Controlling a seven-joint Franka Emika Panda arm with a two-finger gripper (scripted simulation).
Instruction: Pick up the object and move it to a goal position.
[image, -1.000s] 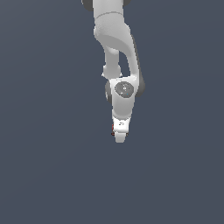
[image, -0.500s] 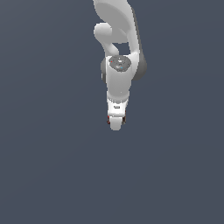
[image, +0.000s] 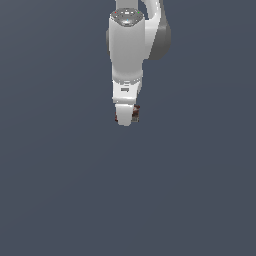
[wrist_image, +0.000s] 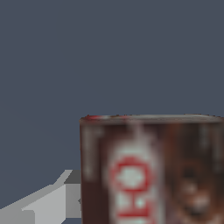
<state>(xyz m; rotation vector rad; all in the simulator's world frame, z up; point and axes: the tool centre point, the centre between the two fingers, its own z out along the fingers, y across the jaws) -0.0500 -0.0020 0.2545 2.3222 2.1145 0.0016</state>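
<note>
The object, a small dark brown and red box with a white-and-red label (wrist_image: 148, 175), fills the near part of the wrist view, held close to the camera. In the exterior view only its brown edges (image: 135, 114) show beside the white hand. My gripper (image: 125, 119) points down from the white arm and is shut on the box. One grey finger (wrist_image: 48, 203) shows beside the box in the wrist view; the other is hidden behind it.
The white arm (image: 131, 45) comes down from the exterior view's top. A plain dark grey-blue surface (image: 65, 190) lies all around and below.
The arm has swung toward the exterior view's top and drawn in, with the box still in the gripper. The hand now sits higher in the exterior view.
</note>
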